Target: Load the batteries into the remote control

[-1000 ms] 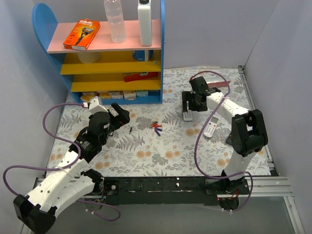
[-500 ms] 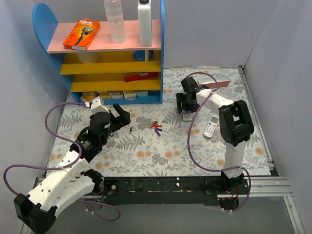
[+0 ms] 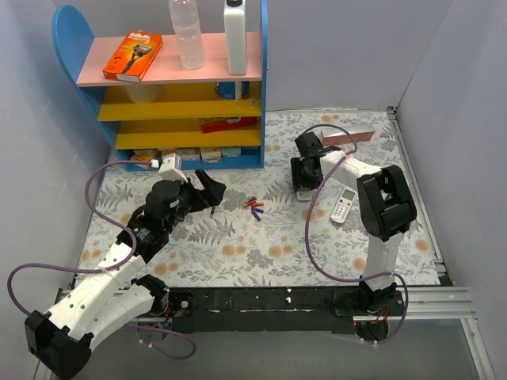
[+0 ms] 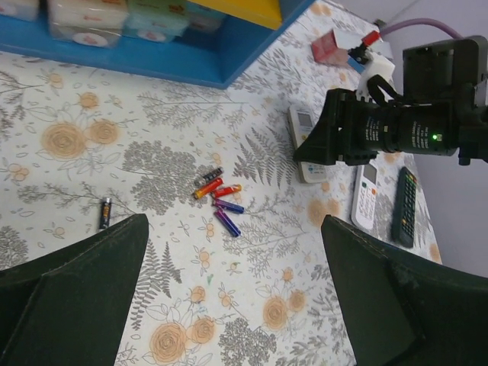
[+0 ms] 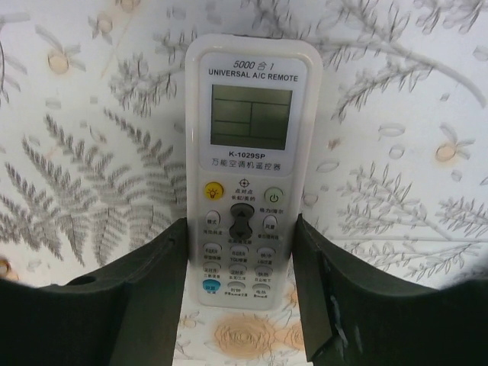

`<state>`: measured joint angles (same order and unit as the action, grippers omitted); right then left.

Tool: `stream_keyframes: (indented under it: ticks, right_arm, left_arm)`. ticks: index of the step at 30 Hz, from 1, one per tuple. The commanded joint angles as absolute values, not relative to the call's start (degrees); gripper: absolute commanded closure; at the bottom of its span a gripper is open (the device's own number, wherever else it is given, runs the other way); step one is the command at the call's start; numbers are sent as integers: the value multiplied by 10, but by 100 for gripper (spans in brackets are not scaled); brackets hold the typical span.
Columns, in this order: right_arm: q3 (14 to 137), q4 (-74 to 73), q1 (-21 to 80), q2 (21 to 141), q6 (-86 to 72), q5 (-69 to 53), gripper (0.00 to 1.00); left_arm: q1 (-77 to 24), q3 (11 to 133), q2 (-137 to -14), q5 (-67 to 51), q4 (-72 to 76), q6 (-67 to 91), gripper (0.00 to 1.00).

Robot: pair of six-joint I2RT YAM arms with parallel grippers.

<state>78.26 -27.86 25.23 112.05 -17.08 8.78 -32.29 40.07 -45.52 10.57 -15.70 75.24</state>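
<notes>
The remote control [image 5: 244, 145] is white and squared-off, with a pale display and rows of small buttons. It lies face up on the flowered table, and also shows in the top view [image 3: 305, 192] and the left wrist view [image 4: 303, 145]. My right gripper [image 5: 240, 229] points down over it, one finger against each long side at its button end. The batteries [image 3: 254, 207], red and blue-purple, lie in a loose cluster mid-table [image 4: 217, 200]. A dark battery [image 4: 105, 213] lies apart on the left. My left gripper [image 4: 236, 290] is wide open and empty, hovering just left of the cluster [image 3: 206, 188].
A slimmer white remote [image 3: 342, 206] lies right of my right gripper, with a black remote [image 4: 404, 206] beside it. A blue and yellow shelf unit [image 3: 182, 103] stands at the back left. A pink box [image 3: 348, 136] lies at the back right.
My left gripper has swung right toward the batteries. My right gripper has shifted slightly and settled over the squared-off remote, fingers now at its sides.
</notes>
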Motion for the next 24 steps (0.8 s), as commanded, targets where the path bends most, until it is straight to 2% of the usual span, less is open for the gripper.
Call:
stream_keyframes:
  ticks: [1, 10, 19, 24]
  right_arm:
    - [732, -252, 276, 1043, -169, 52, 78]
    - [607, -171, 291, 839, -189, -115, 83]
    - [555, -37, 292, 710, -203, -315, 84]
    - [553, 24, 292, 686, -220, -406, 84]
  left_arm:
    - [-320, 383, -455, 19, -85, 712, 2]
    - [-319, 366, -464, -54, 36, 669, 2]
    - [-320, 392, -530, -171, 154, 651, 2]
    - [-318, 426, -587, -264, 206, 685, 2]
